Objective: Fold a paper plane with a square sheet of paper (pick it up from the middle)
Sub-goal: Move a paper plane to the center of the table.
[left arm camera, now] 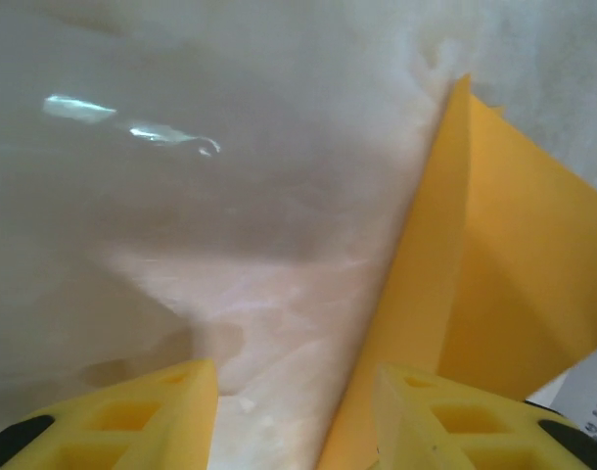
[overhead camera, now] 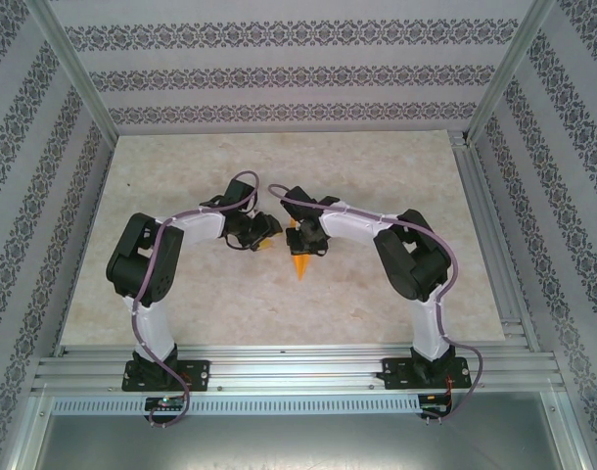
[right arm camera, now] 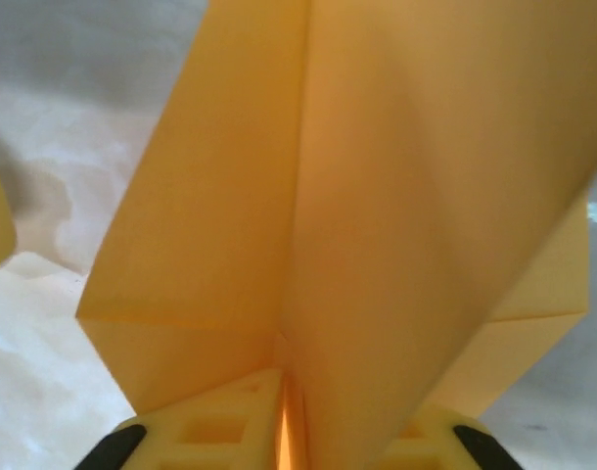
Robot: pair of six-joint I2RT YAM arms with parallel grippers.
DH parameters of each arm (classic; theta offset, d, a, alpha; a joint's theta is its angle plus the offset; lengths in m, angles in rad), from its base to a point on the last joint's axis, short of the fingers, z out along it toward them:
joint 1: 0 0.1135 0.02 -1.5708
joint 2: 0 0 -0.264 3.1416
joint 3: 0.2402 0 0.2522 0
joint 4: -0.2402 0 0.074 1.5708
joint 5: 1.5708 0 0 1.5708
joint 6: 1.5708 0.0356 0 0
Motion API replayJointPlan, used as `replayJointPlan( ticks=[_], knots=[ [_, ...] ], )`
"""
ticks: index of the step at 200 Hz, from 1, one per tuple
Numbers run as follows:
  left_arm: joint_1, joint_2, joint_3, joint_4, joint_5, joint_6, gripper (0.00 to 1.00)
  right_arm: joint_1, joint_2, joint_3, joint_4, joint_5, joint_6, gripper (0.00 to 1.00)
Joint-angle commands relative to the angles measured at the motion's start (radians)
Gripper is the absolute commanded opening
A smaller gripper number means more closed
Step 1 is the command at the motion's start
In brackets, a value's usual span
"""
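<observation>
at the bottom of the right wrist view, the right claw (right arm camera: 284, 416) is clamped on the paper plane (right arm camera: 377, 196) — its two yellow fingers (right arm camera: 215, 426) are pressed together, with the orange-yellow paper's centre crease caught in the seam between them. from that grip the paper fans up and away from the camera, one panel left of the crease and a wider one to the right, with a folded flap edge low on each side. the pale marbled desk (right arm camera: 44, 323) lies beyond it.

from above, the right claw (overhead camera: 303, 238) sits near the middle of the desk (overhead camera: 377, 166). the paper plane (overhead camera: 299, 262) sticks out of it toward the arm bases, tapering to a point. the left claw (overhead camera: 262, 233) faces it from just beside, on the left.

in the left wrist view the left claw (left arm camera: 297, 416) stands apart, holding nothing — bare desk (left arm camera: 230, 245) shows between its yellow fingers (left arm camera: 166, 411). the paper plane (left arm camera: 504, 264) runs up the right side, its lower edge passing beside the right-hand finger. whether it touches that finger i cannot tell.
</observation>
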Motion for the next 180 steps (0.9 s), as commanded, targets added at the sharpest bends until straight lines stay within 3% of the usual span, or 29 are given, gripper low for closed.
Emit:
replayJointPlan(
  ticks=[1, 67, 95, 110, 124, 150, 180],
  knots=[
    [0.063, -0.07, -0.063, 0.009, -0.05, -0.042, 0.47, 0.041, 0.066, 0.066, -0.108, 0.1, -0.024, 0.2],
    [0.163, -0.167, -0.183, 0.048, -0.087, -0.082, 0.46, 0.135, 0.198, 0.224, -0.289, 0.255, -0.014, 0.25],
    [0.186, -0.201, -0.21, 0.054, -0.093, -0.085, 0.46, 0.149, 0.211, 0.196, -0.264, 0.258, 0.006, 0.26],
    [0.187, -0.211, -0.212, 0.052, -0.09, -0.076, 0.46, 0.142, 0.193, 0.165, -0.226, 0.253, 0.021, 0.24],
    [0.189, -0.215, -0.209, 0.049, -0.081, -0.068, 0.46, 0.133, 0.155, 0.161, -0.216, 0.274, 0.019, 0.12],
    [0.187, -0.221, -0.2, 0.035, -0.075, -0.052, 0.46, 0.094, 0.091, 0.206, -0.258, 0.337, -0.025, 0.03],
    [0.187, -0.235, -0.182, 0.004, -0.08, -0.031, 0.46, 0.033, 0.072, 0.29, -0.322, 0.38, -0.096, 0.0]
  ],
)
